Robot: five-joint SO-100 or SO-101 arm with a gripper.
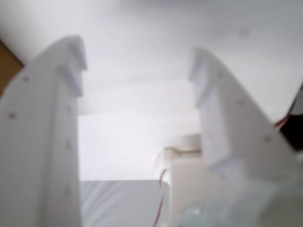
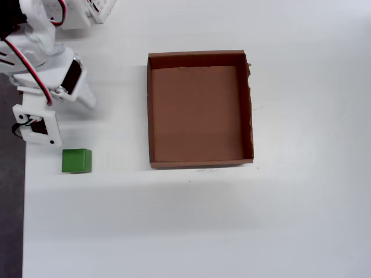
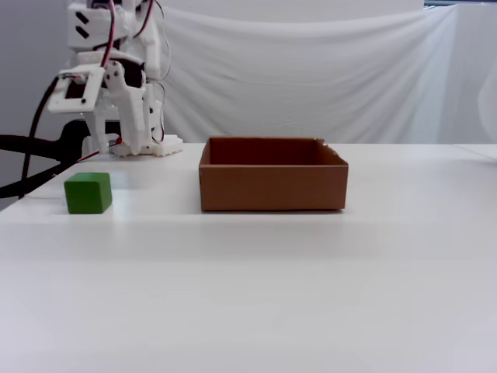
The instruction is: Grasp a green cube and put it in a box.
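While the tool (image 1: 137, 71) hangs raised near the arm's base, we see its two white fingers (image 1: 42, 142) well apart in the wrist view, with nothing between them but blurred pale background. In the overhead view the tool (image 2: 87, 101) sits at the upper left, pointing roughly toward the box, and it touches nothing.

Just below it in that view lies the green cube (image 2: 76, 160), resting flat on the white worktop (image 2: 232, 231) near its left edge. In the fixed view the green cube (image 3: 88, 193) stands apart from the arm and clear of the box (image 3: 273, 186).

The box (image 2: 151, 110), a shallow brown cardboard tray, lies to the right of the cube in the overhead view, open and empty.

We judge the cube to be light, stiff and matte, so it should not slip or deform. Two opposite flat side faces offer the best hold, taken squarely near mid-height so it does not twist. The grasp is not yet begun.
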